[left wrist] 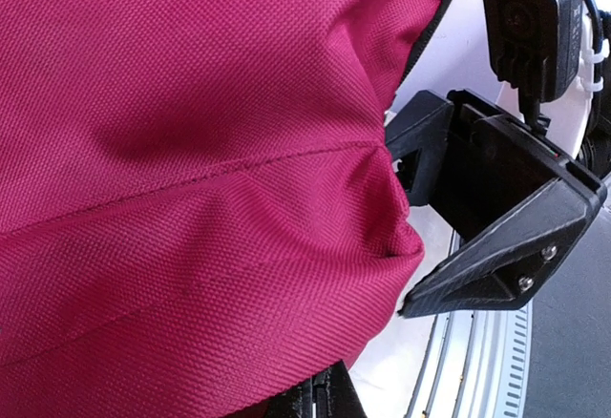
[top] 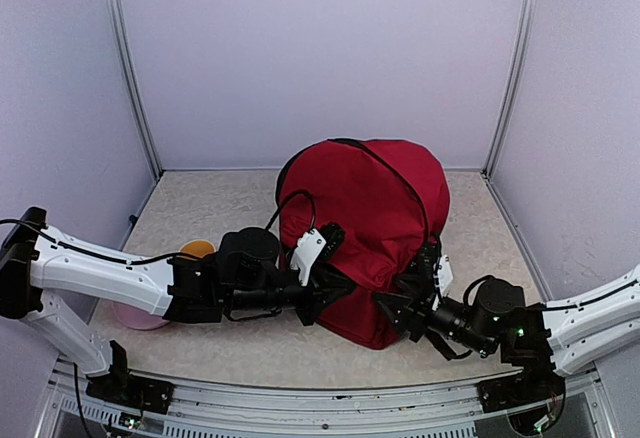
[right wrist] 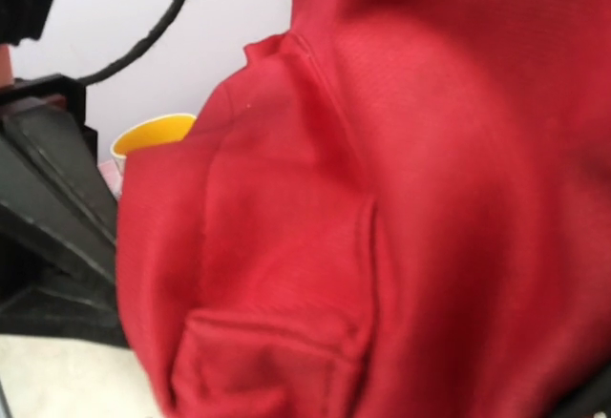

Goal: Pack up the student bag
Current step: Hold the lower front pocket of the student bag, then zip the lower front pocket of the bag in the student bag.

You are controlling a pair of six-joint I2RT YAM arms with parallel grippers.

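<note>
On the beige tabletop, walled in pale lilac, the student bag stands mid-frame with its long axis running up the picture. The left gripper is pressed shut at its lower-left corner, apparently pinching fabric. The right gripper, jaws spread, meets the lower-right corner, so the bag lies between them.
</note>
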